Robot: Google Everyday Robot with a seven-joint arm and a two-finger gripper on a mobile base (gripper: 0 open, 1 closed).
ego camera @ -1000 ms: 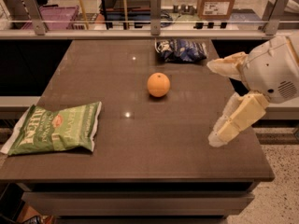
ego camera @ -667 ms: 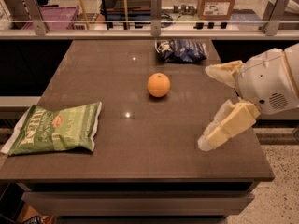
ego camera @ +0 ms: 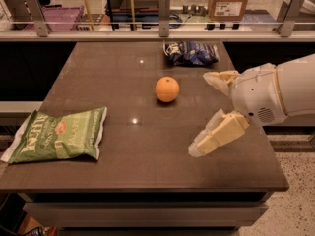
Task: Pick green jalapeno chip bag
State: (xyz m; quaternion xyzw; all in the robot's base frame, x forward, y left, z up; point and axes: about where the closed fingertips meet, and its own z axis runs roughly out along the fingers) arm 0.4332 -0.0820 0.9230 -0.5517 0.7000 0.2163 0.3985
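Note:
The green jalapeno chip bag (ego camera: 59,135) lies flat at the table's front left corner, partly over the left edge. My gripper (ego camera: 206,113) is above the right side of the table, well to the right of the bag. It is open and empty, with one cream finger (ego camera: 221,78) pointing left toward the orange and the other finger (ego camera: 215,134) lower and nearer the front.
An orange (ego camera: 167,89) sits mid-table. A dark blue chip bag (ego camera: 191,53) lies at the back right. The brown table (ego camera: 147,166) is backed by a railing with posts (ego camera: 164,9); a cardboard box (ego camera: 228,1) stands behind it.
My gripper and arm have moved left across the table, toward the orange and the green bag. The objects have not moved.

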